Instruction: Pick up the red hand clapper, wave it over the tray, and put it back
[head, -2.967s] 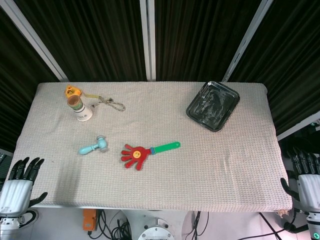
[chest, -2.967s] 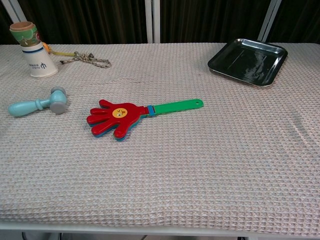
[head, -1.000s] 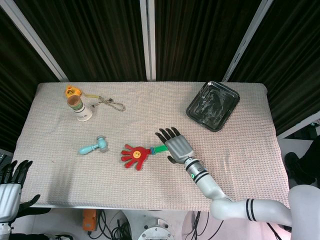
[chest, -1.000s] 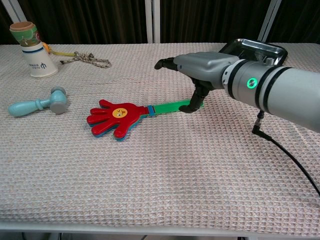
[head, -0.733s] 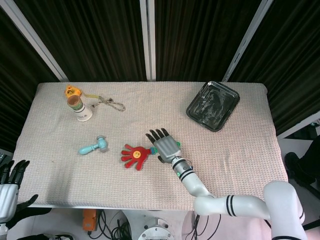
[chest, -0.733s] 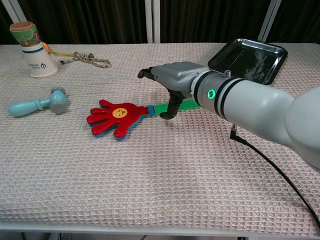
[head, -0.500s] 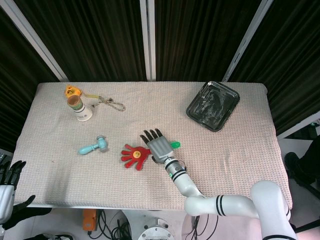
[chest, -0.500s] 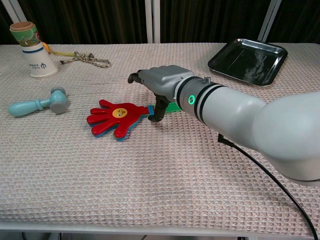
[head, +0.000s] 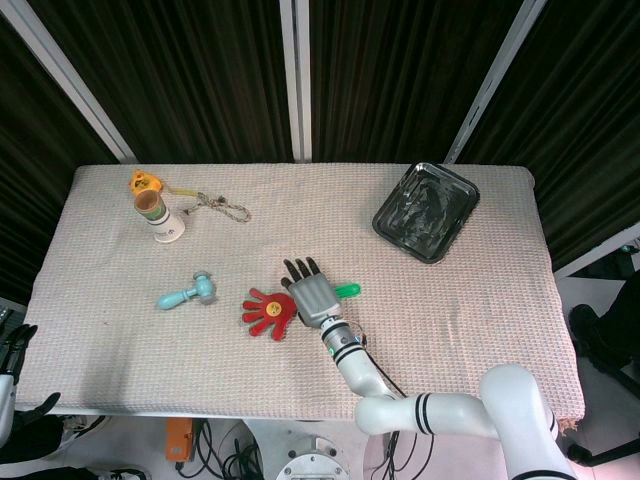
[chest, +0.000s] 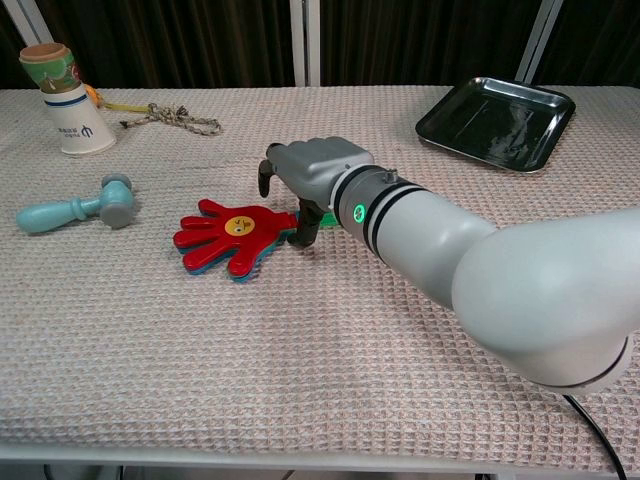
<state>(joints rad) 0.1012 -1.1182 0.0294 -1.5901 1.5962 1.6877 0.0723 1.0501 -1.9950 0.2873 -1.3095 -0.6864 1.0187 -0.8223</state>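
The red hand clapper (head: 268, 312) lies flat on the cloth at mid-table, its green handle (head: 346, 290) pointing right. My right hand (head: 312, 295) covers the handle where it joins the red palm (chest: 228, 232). In the chest view the right hand (chest: 315, 170) arches over the handle, fingers bent down on the far side and thumb down on the near side; the part of the handle beneath it is hidden. The black tray (head: 425, 215) sits empty at the back right. My left hand (head: 10, 345) hovers by the table's front left corner, fingers apart, holding nothing.
A blue toy hammer (head: 187, 293) lies left of the clapper. At the back left stand a white cup (head: 157, 215) and an orange toy (head: 145, 182) with a chain (head: 225, 207). The right forearm (chest: 470, 260) fills the chest view's right half.
My right hand has slid left along the green handle to the red palm and its fingers have bent downward. The clapper has not moved. My left hand has shifted left.
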